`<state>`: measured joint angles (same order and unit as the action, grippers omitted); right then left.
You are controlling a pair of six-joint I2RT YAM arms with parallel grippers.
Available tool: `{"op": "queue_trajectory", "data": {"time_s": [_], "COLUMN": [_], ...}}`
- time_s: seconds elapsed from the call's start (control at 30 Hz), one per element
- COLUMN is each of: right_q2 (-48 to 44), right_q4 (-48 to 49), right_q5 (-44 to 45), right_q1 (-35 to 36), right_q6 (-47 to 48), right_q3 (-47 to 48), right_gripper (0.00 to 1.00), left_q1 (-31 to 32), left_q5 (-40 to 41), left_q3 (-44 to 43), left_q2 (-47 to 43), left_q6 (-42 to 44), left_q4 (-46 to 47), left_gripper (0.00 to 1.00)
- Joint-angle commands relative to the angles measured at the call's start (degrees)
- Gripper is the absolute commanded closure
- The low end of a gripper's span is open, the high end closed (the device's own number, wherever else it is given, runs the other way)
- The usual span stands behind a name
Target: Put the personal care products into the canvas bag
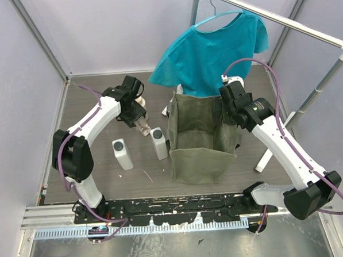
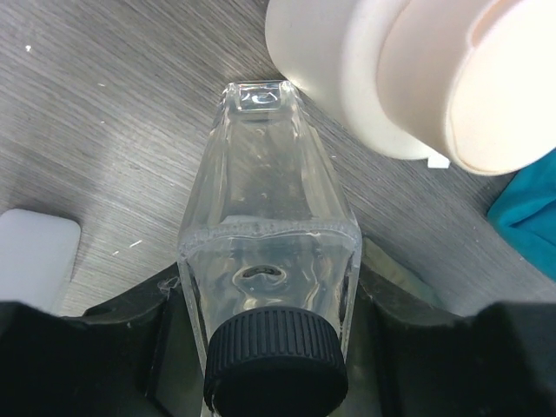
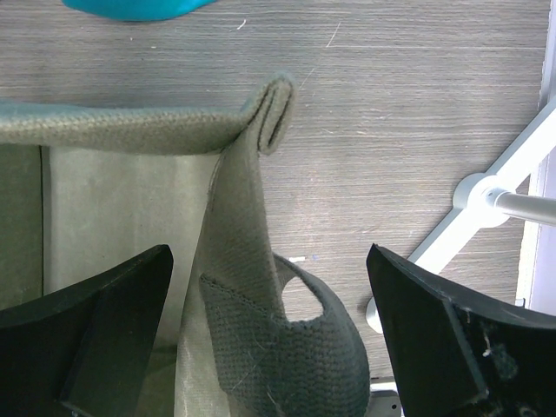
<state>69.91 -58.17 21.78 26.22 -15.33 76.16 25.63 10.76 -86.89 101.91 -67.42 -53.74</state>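
Note:
My left gripper (image 1: pixel 139 120) is shut on the clear yellowish bottle (image 1: pixel 143 130). In the left wrist view both jaws press the sides of that bottle (image 2: pixel 265 226) just below its dark cap (image 2: pixel 276 363). The cream bottle (image 2: pixel 408 78) stands right behind it, touching its base. Two white bottles with dark caps (image 1: pixel 122 154) (image 1: pixel 159 143) stand upright left of the canvas bag (image 1: pixel 199 135). My right gripper (image 1: pixel 231 111) is open over the bag's right rim. In the right wrist view it (image 3: pixel 269 347) straddles the bag's wall (image 3: pixel 234 234) and a handle (image 3: pixel 330 356).
A teal shirt (image 1: pixel 210 49) hangs from a white rack (image 1: pixel 281 22) behind the bag. The rack's foot (image 3: pixel 486 195) lies on the table right of the bag. Grey walls enclose the table on the left, back and right.

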Motion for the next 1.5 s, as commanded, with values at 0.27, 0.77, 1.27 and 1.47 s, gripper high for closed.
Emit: {"op": "queue_trajectory", "data": {"time_s": [0.27,0.77,1.27,1.47], "right_q2": [-0.01,3.29,3.94,4.8], "right_q4": [3.16,3.4,2.28,0.73], "right_q5": [1.76,2.13,4.66,5.97], "right_q1": [0.33,0.33,0.35,0.35], "right_q6": [0.65,1.41,-0.01,-0.14], "right_q3": [0.16,2.27,4.47,5.87], "right_gripper": [0.0,0.0,0.0,0.0], "left_q1": [0.63,1.66,3.47,7.16], "left_q5": [-8.11,-15.69,-30.49,-40.06], "left_q3": [4.41,-12.85,-45.93,-42.05], "left_q2": [-7.8,-15.68,-14.19,-18.15], "left_q6": [27.55,57.48,63.03,61.35], "left_q4": [14.62,-8.87,-12.15,-1.16], "left_gripper": [1.0,1.0,1.0,1.0]}}
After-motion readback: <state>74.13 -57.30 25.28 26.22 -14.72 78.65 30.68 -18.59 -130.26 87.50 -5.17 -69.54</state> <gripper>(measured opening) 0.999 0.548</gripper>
